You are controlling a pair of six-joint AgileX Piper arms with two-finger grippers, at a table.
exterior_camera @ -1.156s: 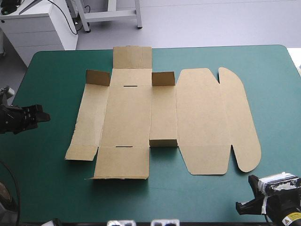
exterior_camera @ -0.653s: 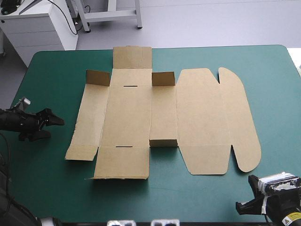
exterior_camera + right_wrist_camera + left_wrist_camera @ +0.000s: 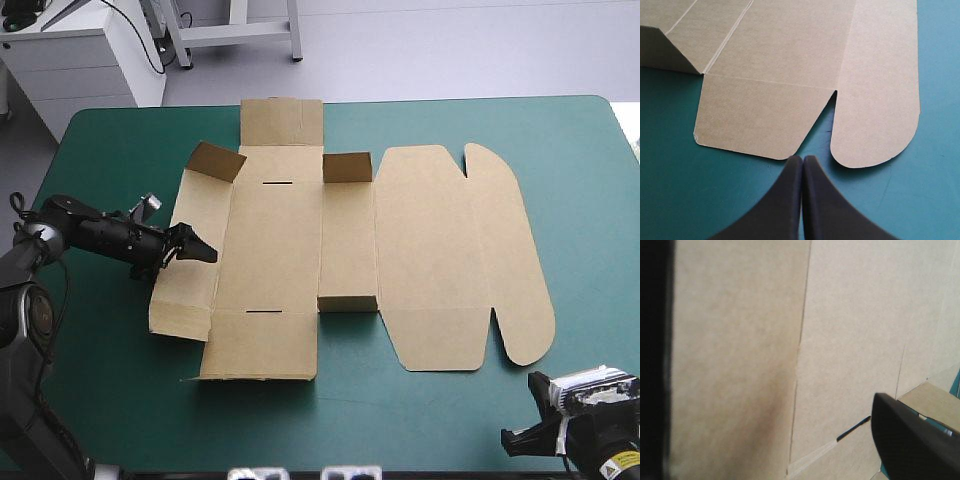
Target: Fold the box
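Reaching onto the box (image 3: pixel 350 250), left claw (image 3: pixel 200 250) released; right claw (image 3: pixel 802 159) clenched, evident only in its wrist view.

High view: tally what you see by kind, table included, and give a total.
brown box: 1
black pincers: 2 (left pincer, right pincer)
teal-green table: 1
Total: 4

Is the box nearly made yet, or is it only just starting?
Only just starting. Done: a few small corner flaps of the box stand up and the left side panel is tilted up a little; the rest lies flat. In hand: the left hand, open, is at the left side panel. Left: raising and tucking the walls. The right hand sits shut near the rounded lid flaps.
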